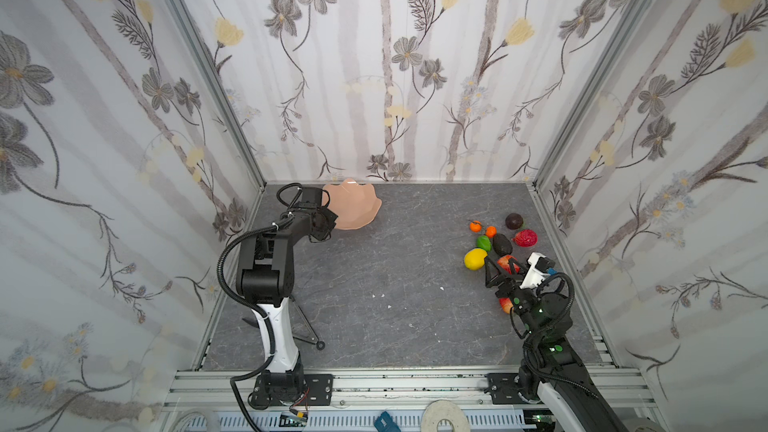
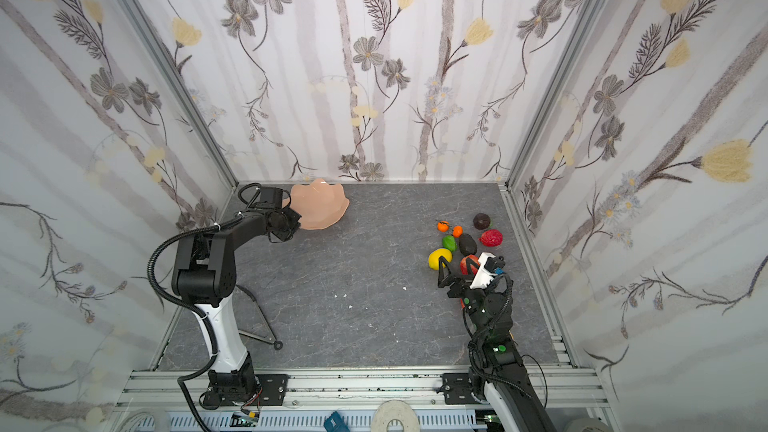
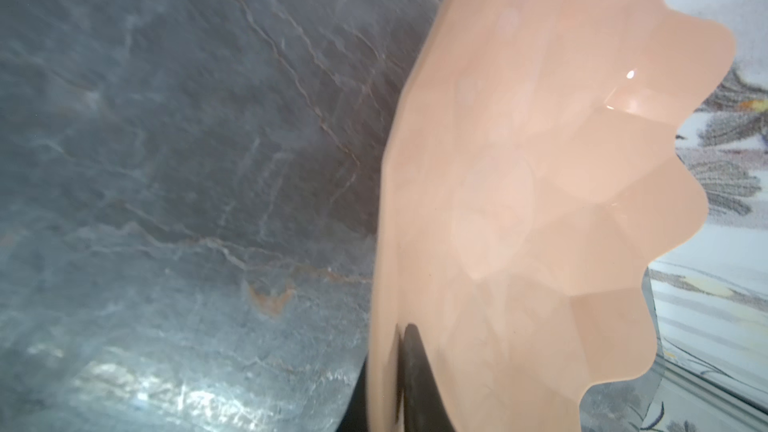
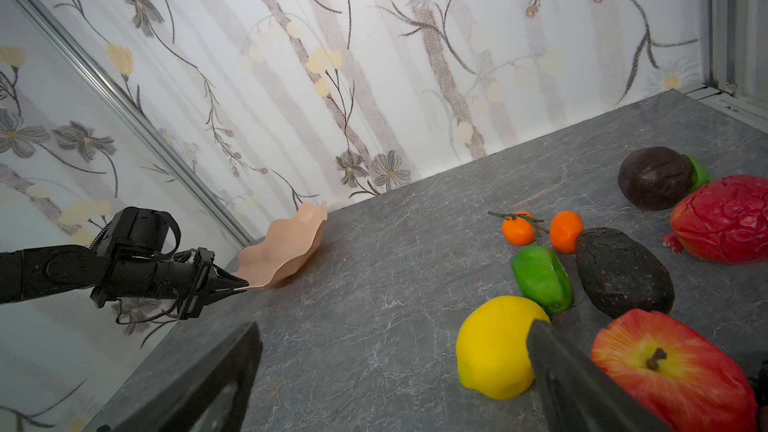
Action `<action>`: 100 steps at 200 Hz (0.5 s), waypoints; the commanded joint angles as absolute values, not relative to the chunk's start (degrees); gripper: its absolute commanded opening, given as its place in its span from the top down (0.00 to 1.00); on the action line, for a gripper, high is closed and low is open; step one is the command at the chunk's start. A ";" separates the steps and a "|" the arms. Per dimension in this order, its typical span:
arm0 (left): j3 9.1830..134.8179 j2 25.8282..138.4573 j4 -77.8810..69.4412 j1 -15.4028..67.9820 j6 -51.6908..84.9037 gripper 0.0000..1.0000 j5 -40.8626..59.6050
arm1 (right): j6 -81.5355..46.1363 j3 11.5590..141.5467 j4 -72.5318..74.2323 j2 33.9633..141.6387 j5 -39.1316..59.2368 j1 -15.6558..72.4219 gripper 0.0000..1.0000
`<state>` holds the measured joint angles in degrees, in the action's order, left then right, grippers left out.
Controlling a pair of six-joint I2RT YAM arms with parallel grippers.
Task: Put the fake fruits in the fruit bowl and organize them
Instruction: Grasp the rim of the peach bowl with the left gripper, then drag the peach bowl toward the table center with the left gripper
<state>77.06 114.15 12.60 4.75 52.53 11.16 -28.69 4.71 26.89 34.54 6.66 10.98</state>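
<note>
The left gripper (image 4: 240, 285) is clamping the rim of the far-left wavy peach-pink plastic bowl (image 1: 358, 206), likely to drag it; the right gripper (image 1: 501, 262) is gaping.

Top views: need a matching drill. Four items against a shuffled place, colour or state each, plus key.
1 fruit bowl
2 lemon
3 left pincer
4 right pincer

A open, holding nothing
B back left of the table
C shut on the fruit bowl's rim
D yellow

Pairs: 1-B, 2-D, 3-C, 4-A
</note>
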 commanded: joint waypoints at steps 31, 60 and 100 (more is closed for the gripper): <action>66.49 105.02 12.63 10.35 51.95 0.94 13.21 | -27.81 5.12 28.92 34.10 5.24 11.25 0.00; 58.80 97.34 9.30 14.37 51.52 0.97 13.61 | -27.86 5.06 28.48 33.76 4.57 11.34 0.00; 50.00 88.87 5.26 19.60 50.62 1.00 15.73 | -28.01 4.87 27.58 32.37 3.98 11.43 0.00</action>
<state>53.93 92.68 9.23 17.50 51.18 13.76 -28.40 4.71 26.83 32.91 5.17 11.33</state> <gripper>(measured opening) 0.052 0.995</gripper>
